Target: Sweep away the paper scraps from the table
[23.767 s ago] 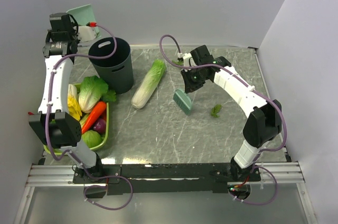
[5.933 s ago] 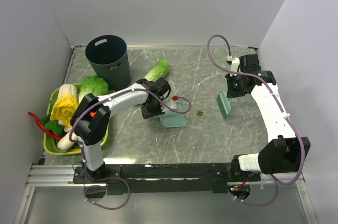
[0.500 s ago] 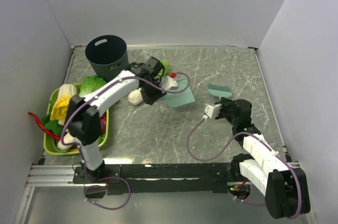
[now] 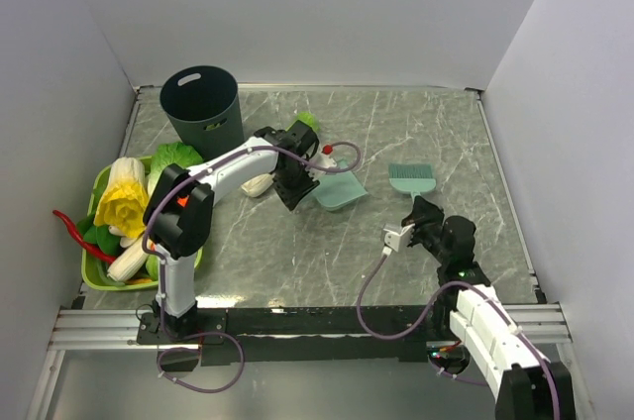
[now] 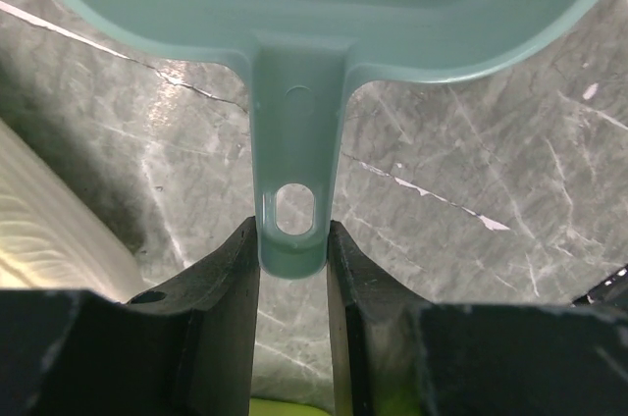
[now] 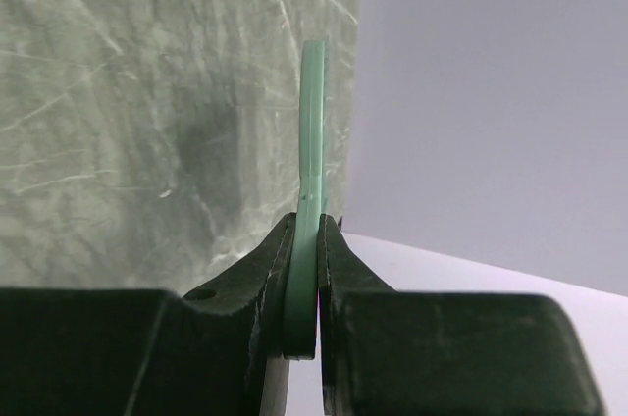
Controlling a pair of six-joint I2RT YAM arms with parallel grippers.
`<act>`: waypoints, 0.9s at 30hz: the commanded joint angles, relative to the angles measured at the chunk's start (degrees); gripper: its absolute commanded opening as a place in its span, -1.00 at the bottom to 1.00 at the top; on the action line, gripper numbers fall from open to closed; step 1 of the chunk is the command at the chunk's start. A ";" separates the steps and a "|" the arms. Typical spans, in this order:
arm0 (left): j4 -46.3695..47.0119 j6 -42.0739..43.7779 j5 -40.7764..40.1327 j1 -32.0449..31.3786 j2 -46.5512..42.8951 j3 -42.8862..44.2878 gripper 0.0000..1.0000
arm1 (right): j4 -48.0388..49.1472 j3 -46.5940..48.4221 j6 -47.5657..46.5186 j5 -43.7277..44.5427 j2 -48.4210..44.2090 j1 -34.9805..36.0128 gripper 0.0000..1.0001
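Note:
My left gripper (image 4: 305, 185) is shut on the handle of the teal dustpan (image 4: 338, 188) and holds it at the middle of the grey marble table (image 4: 287, 247). In the left wrist view the dustpan handle (image 5: 294, 190) sits between my fingers (image 5: 231, 284). My right gripper (image 4: 418, 210) is shut on the handle of the teal hand brush (image 4: 411, 178), at the right. In the right wrist view the brush (image 6: 311, 141) shows edge-on. No paper scraps show in any view.
A dark bin (image 4: 204, 111) stands at the back left. A long pale-green cabbage (image 4: 300, 127) lies behind my left arm. A lime-green tray (image 4: 95, 277) of vegetables sits at the left edge. White walls close in the table.
My left gripper has moved nearer and well to the right with the dustpan. My right arm has drawn back toward the near edge, with the brush following a little.

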 commanded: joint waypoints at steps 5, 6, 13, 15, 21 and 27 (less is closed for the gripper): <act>4.01 -1.07 -0.40 -0.08 0.91 -2.87 -0.98 | -15.84 -0.80 -1.74 -2.24 -7.52 0.16 -0.96; 4.09 -1.07 -0.40 -0.08 0.73 -3.40 -0.98 | -16.46 -0.72 -1.48 -2.16 -7.88 0.16 -0.96; 3.04 -0.72 -0.05 -0.08 0.21 -4.37 -0.98 | -28.40 0.95 0.80 -1.54 -11.48 0.33 -0.71; 2.61 -0.54 -0.05 0.01 0.03 -4.63 -0.87 | -34.20 2.79 2.38 -2.15 -12.80 0.25 -0.58; 2.43 -0.81 -0.49 0.01 -0.59 -5.60 -0.33 | -51.85 9.29 5.54 -2.86 -14.65 0.25 0.00; 2.07 -1.51 -0.14 0.01 -1.81 -6.56 0.01 | -64.62 16.33 11.34 -2.77 -12.98 0.25 0.69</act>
